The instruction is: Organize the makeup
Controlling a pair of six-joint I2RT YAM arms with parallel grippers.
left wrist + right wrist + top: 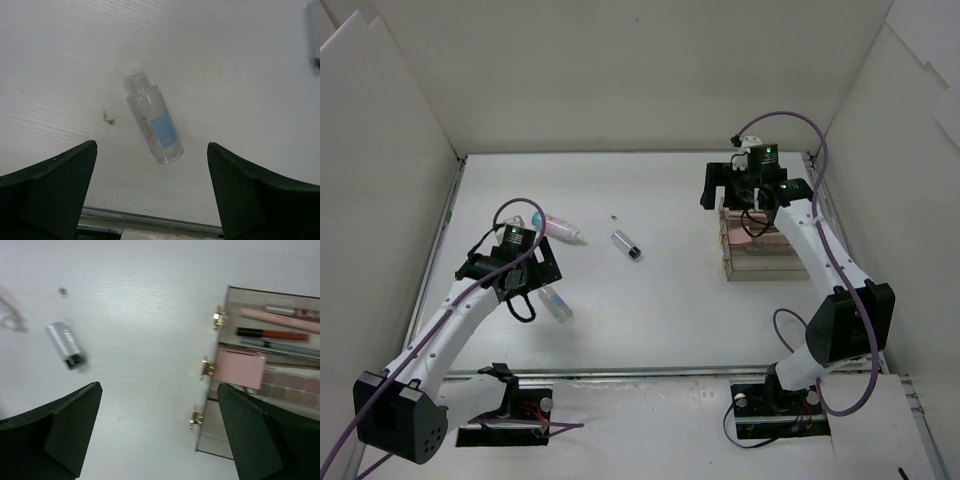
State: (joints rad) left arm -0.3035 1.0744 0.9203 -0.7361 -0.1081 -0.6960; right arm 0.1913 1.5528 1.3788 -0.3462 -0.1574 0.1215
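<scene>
The left gripper (151,146) is wide open and holds nothing. A clear plastic bottle with a blue label (154,125) lies flat on the white table (240,60), mid-frame, between the 2 fingers but not touching them. The right gripper (160,386) is open and empty too. A small silver tube (66,345) lies at its view's left. At the right, a clear box (209,432) holds a pink square (240,369) and thin pencils (272,333).

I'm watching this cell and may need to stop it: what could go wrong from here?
The clear bottle lies on its side, angled under the open left gripper; closing could roll or squeeze it away. The silver tube lies loose between the arms and might roll if bumped.
</scene>
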